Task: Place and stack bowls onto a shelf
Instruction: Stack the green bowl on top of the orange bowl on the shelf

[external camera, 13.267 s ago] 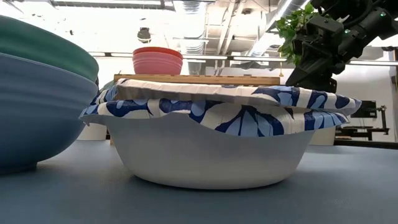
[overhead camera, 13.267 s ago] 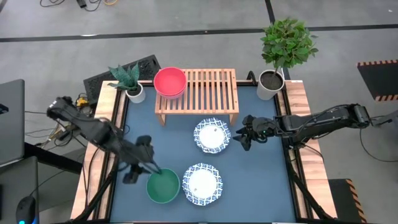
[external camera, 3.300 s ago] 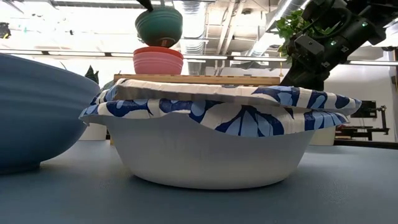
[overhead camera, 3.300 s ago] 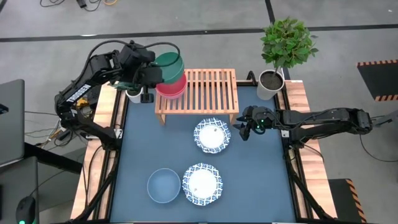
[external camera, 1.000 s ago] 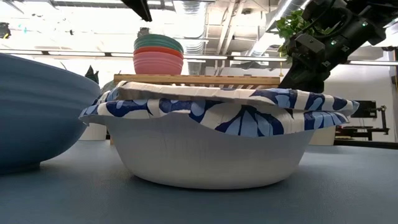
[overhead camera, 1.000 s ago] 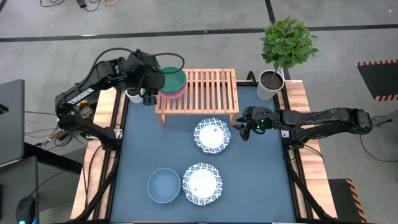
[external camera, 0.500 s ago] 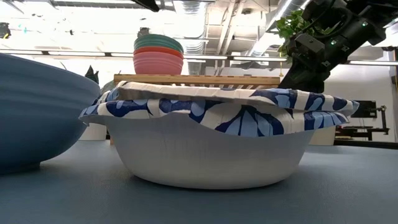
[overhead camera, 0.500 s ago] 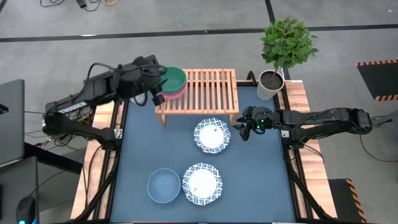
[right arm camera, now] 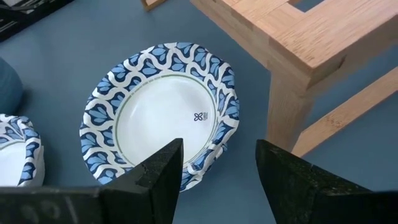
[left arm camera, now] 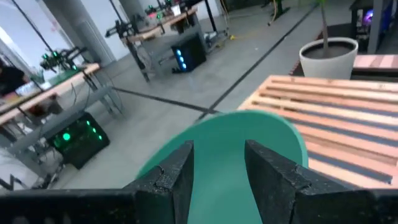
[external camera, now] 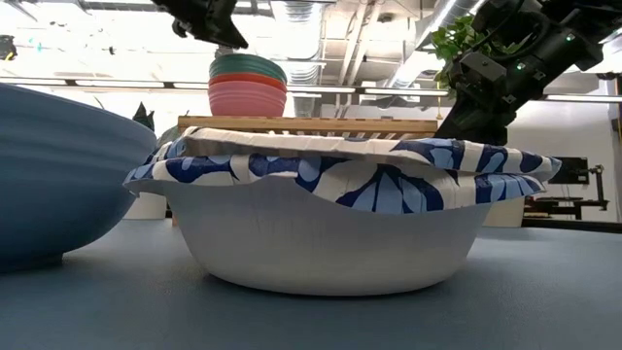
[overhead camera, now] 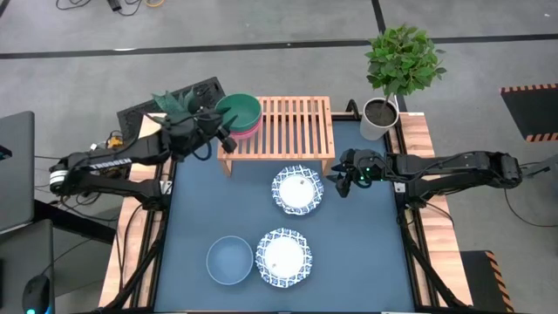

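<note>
A teal bowl (overhead camera: 243,108) sits nested in a pink bowl (overhead camera: 245,130) on the left end of the light-wood shelf (overhead camera: 292,122). My left gripper (overhead camera: 227,133) is open just left of this stack and a little above it (external camera: 225,34). Between its fingers the left wrist view shows the teal bowl (left arm camera: 249,134) beyond. Two white bowls with blue rims rest on the blue tabletop, one (overhead camera: 298,190) before the shelf and one (overhead camera: 283,257) near the front edge. My right gripper (overhead camera: 336,184) is open beside the first one (right arm camera: 163,112).
A blue bowl (overhead camera: 230,260) rests left of the near white bowl. A potted plant (overhead camera: 181,112) stands behind my left gripper. A taller potted plant (overhead camera: 397,65) stands at the far right corner. The shelf's slats right of the stack (overhead camera: 301,118) are bare.
My left arm has moved back toward the shelf. Its gripper has risen and tipped from pointing down to nearly level beside the stack. The teal bowl has been set in the pink one. My right arm has kept still.
</note>
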### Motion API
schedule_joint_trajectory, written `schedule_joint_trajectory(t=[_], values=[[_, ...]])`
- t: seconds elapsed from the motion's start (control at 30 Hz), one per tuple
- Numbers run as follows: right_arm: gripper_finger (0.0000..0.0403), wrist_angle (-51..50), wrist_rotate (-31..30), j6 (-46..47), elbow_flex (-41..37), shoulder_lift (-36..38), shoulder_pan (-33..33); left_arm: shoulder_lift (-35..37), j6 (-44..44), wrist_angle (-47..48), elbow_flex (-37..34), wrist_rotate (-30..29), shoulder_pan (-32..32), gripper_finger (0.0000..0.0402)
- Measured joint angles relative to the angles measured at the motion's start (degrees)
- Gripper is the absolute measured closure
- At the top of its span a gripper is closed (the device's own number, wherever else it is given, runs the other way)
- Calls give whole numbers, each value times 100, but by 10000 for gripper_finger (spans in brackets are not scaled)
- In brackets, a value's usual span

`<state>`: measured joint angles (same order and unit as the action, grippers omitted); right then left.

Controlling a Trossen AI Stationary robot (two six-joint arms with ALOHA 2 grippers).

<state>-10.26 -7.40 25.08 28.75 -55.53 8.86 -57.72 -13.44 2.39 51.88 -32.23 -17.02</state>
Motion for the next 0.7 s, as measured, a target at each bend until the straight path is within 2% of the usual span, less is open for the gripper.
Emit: schedule_joint_trajectory(t=[0.43,0.7], values=[[177,0,-2,-2,0,0,1,-2,726,471,-121,-160,2,272],[177,0,-2,44,0,0,2,207,658,418,44,2,235,272]])
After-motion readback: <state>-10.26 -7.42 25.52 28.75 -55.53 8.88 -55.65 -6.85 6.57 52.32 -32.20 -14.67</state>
